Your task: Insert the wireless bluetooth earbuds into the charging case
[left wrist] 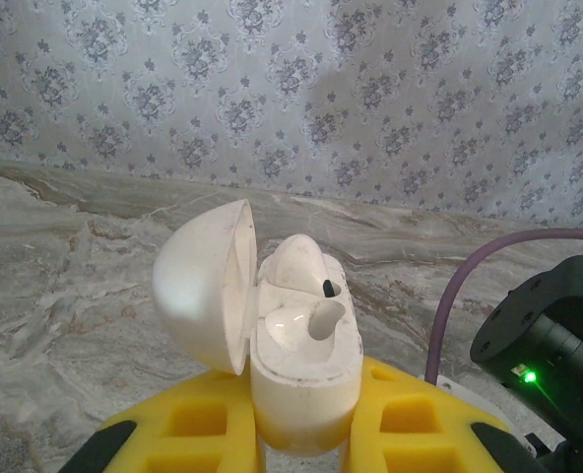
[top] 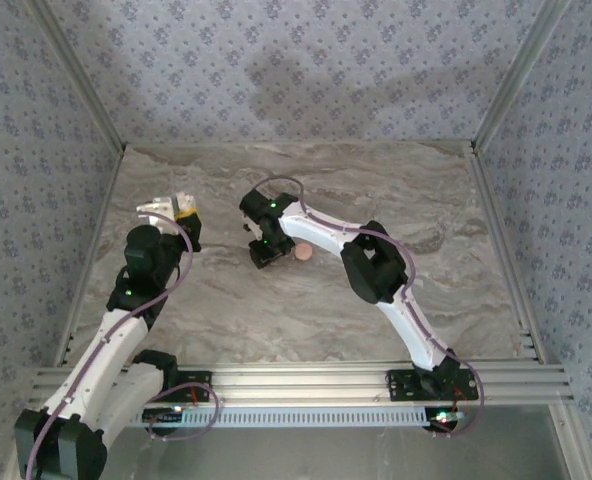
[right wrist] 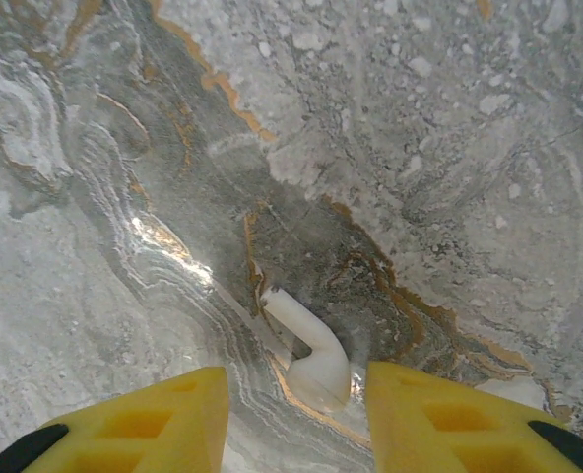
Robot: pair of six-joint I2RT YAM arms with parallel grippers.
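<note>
1. The charging case (left wrist: 306, 374) is clamped between the yellow fingers of the left gripper (left wrist: 301, 419) and is held clear of the table (top: 306, 320), with its lid (left wrist: 203, 286) swung open.
2. A first earbud (left wrist: 296, 261) appears to be seated in the far well of the case, so about half of the task is judged done. The near well looks vacant, though this cannot be told for certain.
3. The second earbud (right wrist: 309, 353) is seen lying on the marble, its bulb toward the wrist camera and its stem pointing away.
4. The right gripper (right wrist: 296, 384) is poised over it with the jaws partly open — one finger on either side, the earbud not yet pinched.
5. What is left, as judged: the second earbud is to be grasped, carried to the case and pressed into its well.
6. A round pink puck (top: 303, 253) is seen just beside the right gripper; it is no part of the task.
</note>
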